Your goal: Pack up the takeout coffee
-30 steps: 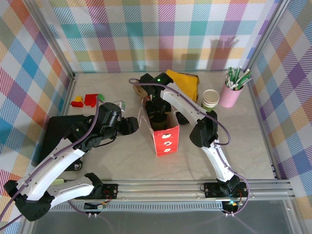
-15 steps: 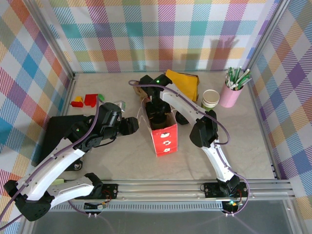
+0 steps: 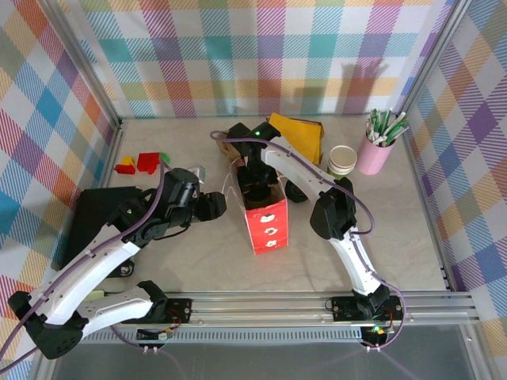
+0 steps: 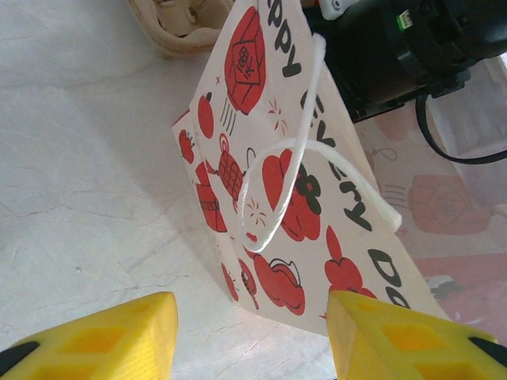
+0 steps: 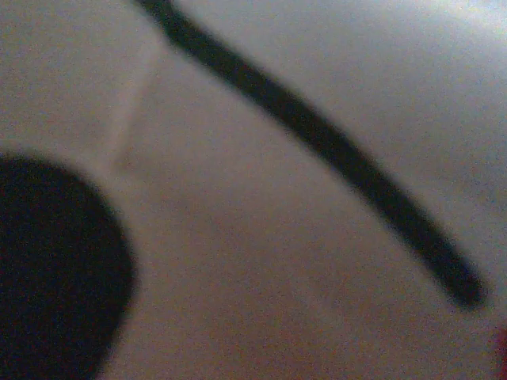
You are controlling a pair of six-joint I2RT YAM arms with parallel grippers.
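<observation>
Takeout coffee: I couldn't place it for sure. A dark round blur (image 5: 47, 269) sat low-left in the right wrist view, lid or not, no telling. Left gripper (image 4: 252, 340) hung released, yellow fingertips (image 4: 95, 336) spread over the table (image 4: 79, 158), just short of the red-printed paper bag (image 4: 269, 182). Right gripper (image 3: 257, 185) was down in the bag's mouth; clenched or released, I couldn't tell.

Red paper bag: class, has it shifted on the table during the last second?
No. The red paper bag stands where it did, its gap to the front rail and the pink straw cup unchanged.
</observation>
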